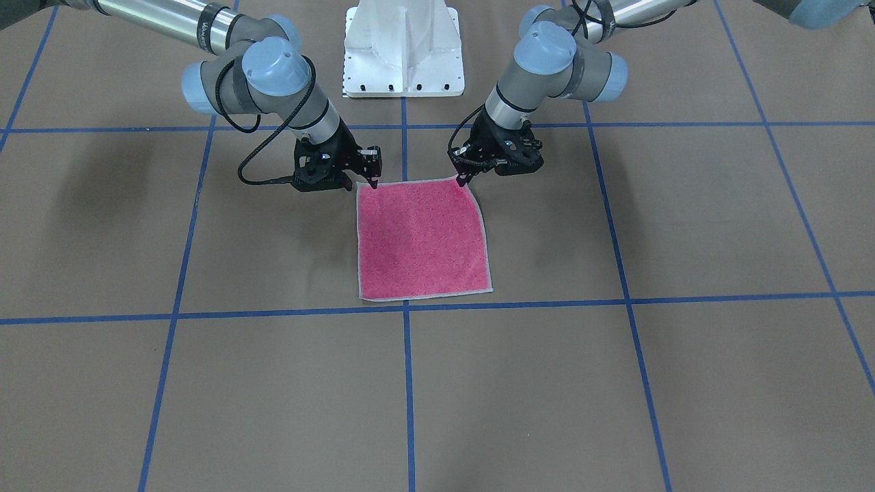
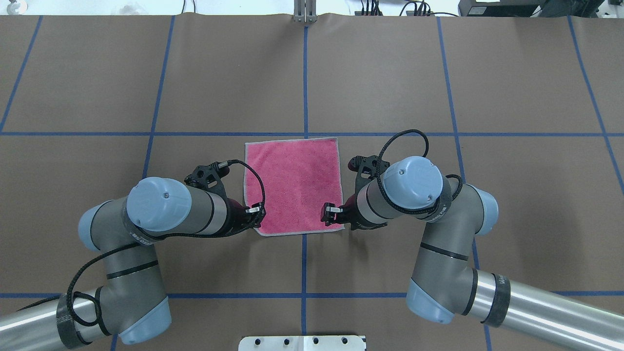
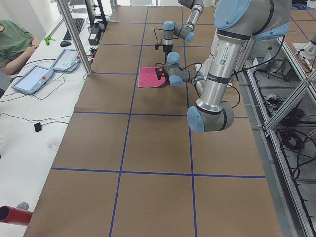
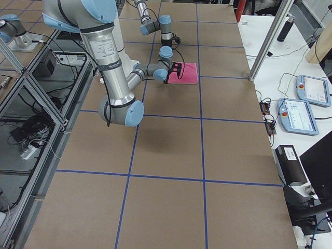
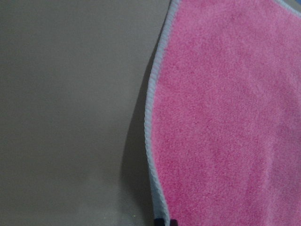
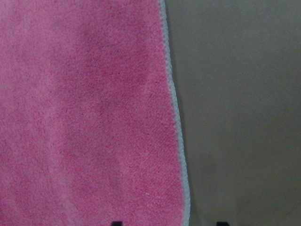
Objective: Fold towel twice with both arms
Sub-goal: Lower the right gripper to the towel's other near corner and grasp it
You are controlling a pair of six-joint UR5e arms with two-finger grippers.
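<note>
Towel (image 1: pixel 420 239) is lying pink-up mid-table. Left gripper (image 1: pixel 464 180) is pinching its robot-side corner, fingers closed. Right gripper (image 1: pixel 372 182) is straddling the other robot-side corner, jaws apart.

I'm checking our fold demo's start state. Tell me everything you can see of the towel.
The towel is a small square of terry-like cloth, pink face up, light grey stitched border. It lies unfolded, nearly flat on the brown table. The left gripper seems shut on one robot-side corner, where the edge lifts slightly; the right gripper stands open at the other.
</note>
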